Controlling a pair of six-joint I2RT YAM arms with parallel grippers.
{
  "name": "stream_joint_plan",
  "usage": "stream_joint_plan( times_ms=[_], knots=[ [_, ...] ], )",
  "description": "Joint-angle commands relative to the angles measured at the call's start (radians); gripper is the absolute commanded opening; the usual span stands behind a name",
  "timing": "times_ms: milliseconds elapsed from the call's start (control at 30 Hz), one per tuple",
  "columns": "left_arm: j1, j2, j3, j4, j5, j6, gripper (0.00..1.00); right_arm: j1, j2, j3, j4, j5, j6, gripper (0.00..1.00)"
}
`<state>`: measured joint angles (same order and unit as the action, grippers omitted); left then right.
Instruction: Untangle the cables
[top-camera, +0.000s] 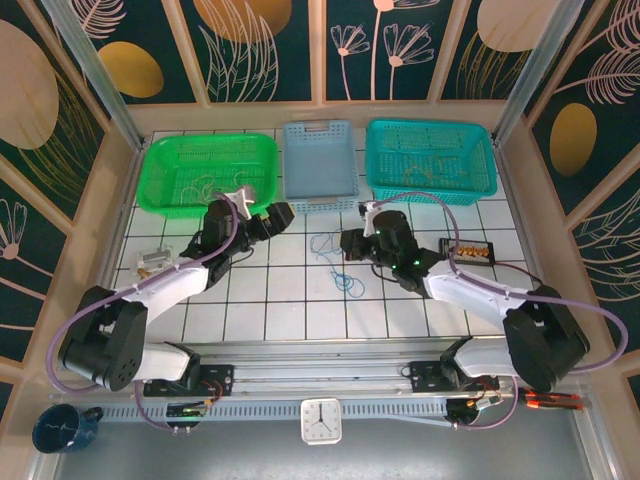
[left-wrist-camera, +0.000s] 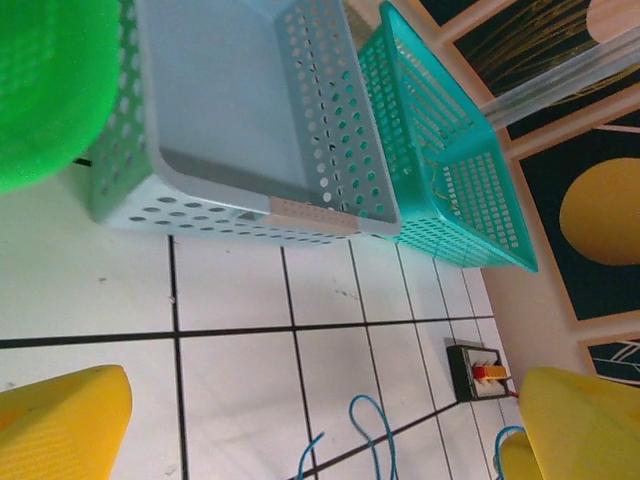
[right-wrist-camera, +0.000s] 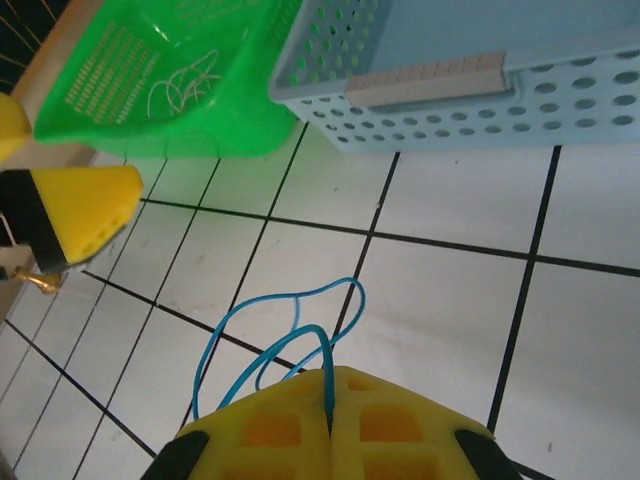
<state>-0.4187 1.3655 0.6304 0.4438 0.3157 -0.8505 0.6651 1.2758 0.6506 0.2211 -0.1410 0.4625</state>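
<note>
The left hand (top-camera: 272, 220) is held wide open above the white tiled worktop (top-camera: 290, 310), just in front of the green basket (top-camera: 170, 190), in which a whitish cord (top-camera: 205, 186) is seen. Nothing is gripped by it, presumably so that it is free for a loose end. Between the arms, the blue cable (top-camera: 346, 284) is spread in loose loops on the tiles, near the pale blue basket (top-camera: 318, 155). One strand is pinched by the right hand (right-wrist-camera: 330, 385), its yellow fingers (right-wrist-camera: 400, 430) pressed together, seemingly so the loops can be drawn apart. What seems a tan cord (top-camera: 425, 176) is seen in the teal basket (top-camera: 480, 175).
</note>
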Motion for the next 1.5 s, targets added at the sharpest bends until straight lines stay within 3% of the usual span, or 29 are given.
stream_joint_plan(
  times_ms=[0,367,700,1033,1467],
  knots=[
    [-0.020,0.026,-0.015,0.087,0.030,-0.039,0.99,-0.031,-0.056,-0.018,0.058,-0.055,0.026,0.00],
    [-0.055,0.066,-0.067,0.202,0.069,-0.112,0.97,-0.073,-0.150,0.006,0.045,-0.081,0.055,0.00],
    [-0.071,0.067,-0.109,0.418,0.093,-0.432,0.84,-0.093,-0.198,0.015,0.129,-0.103,0.155,0.00],
    [-0.095,0.094,-0.129,0.627,0.080,-0.652,0.72,-0.094,-0.203,0.041,0.214,-0.115,0.234,0.00],
    [-0.149,0.139,-0.089,0.705,0.042,-0.712,0.57,-0.095,-0.184,0.053,0.279,-0.138,0.277,0.00]
  ],
)
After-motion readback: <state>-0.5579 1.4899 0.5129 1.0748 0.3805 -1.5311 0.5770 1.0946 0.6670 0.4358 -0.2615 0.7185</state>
